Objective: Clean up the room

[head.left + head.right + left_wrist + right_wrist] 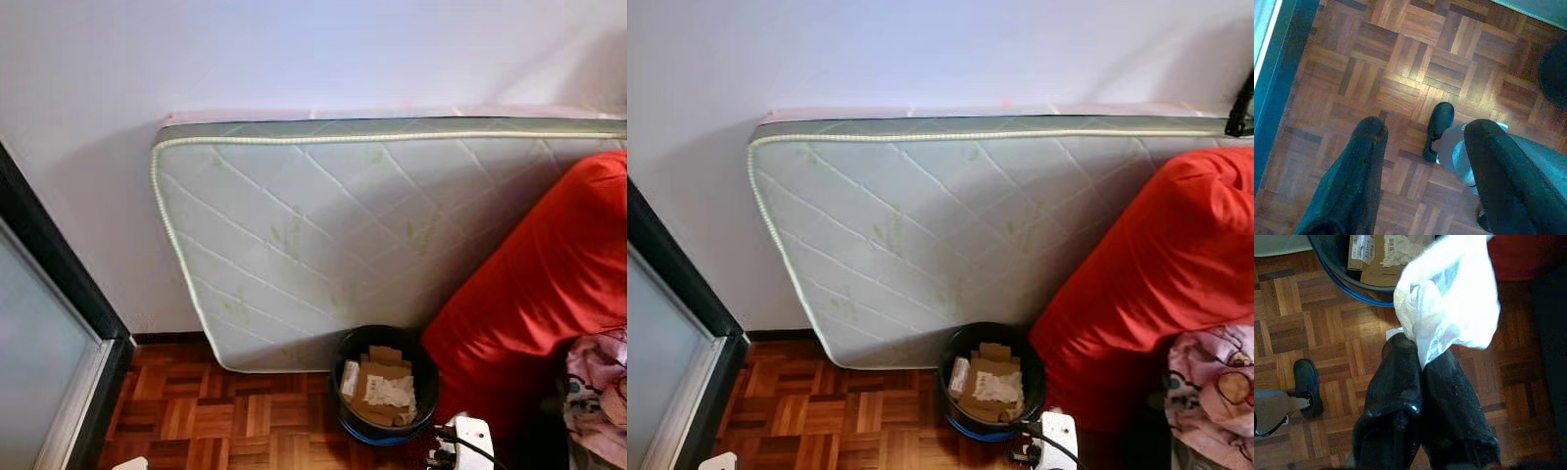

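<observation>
The right gripper [1420, 360] pinches a white plastic bag [1449, 303] above the floor [1298, 308], near the black bin [384, 384]. The left gripper [1422, 134] hangs spread.

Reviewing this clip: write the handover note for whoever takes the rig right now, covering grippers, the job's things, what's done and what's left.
Right gripper: shut on a crumpled white plastic bag, held above the parquet floor just short of the black bin.
Left gripper: open, holding nothing, pointing down at the floor.
The bin stands against the leaning mattress, and already holds cardboard scraps.
Left to do: drop the bag in the bin.
</observation>
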Motion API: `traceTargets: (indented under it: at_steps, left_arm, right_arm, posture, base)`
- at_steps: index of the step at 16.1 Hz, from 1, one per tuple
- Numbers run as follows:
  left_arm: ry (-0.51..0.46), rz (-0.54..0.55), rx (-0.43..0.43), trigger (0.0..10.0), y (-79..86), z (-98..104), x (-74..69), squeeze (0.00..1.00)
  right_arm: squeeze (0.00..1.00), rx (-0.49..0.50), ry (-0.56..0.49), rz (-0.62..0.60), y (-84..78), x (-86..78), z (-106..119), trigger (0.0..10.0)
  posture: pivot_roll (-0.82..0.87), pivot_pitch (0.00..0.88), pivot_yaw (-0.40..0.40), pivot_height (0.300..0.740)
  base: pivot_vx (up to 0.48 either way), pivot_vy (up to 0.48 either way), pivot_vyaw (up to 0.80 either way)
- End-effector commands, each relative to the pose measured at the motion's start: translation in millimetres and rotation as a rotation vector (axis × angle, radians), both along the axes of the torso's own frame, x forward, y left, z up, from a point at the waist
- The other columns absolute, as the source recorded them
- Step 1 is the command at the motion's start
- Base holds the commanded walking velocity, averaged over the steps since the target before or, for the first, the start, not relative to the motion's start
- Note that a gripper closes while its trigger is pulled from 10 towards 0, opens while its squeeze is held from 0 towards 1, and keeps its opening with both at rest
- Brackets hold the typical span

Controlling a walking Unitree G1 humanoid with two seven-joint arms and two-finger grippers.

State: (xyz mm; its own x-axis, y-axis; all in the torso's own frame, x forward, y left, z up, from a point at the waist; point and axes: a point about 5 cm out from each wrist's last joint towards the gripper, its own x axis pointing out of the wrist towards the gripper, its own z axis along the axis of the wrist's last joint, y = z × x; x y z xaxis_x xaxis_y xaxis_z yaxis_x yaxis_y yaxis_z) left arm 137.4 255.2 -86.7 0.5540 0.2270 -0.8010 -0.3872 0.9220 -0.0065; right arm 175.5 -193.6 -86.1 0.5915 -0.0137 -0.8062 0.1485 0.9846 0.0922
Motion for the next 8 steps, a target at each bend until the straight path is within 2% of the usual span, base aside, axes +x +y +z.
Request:
traceTargets:
  at_steps: [1, 5, 8]
  left_arm:
    - [0.018, 0.006, 0.0, 10.0, 1.8, -1.4, -5.0, 0.0]
    - [0.02, 0.001, 0.007, 10.0, 4.5, -0.9, -6.2, 0.0]
    - [0.022, -0.005, 0.005, 10.0, 3.8, -1.4, -7.0, 0.0]
  right_arm:
    - [0.0, 0.001, -0.004, -0.007, -0.5, 0.7, 0.4, 10.0]
    - [0.0, -0.007, 0.001, 0.018, 0.3, 0.4, 0.1, 10.0]
    - [0.0, -0.015, -0.001, 0.031, 0.3, 0.4, 0.2, 10.0]
  posture:
    - [0.05, 0.0, -0.034, 0.74]
    - [0.05, 0.0, -0.032, 0.74]
    - [0.05, 0.0, -0.033, 0.74]
  base:
    - [0.0, 0.0, 0.0]
    - [0.0, 0.0, 0.0]
    - [0.0, 0.0, 0.78]
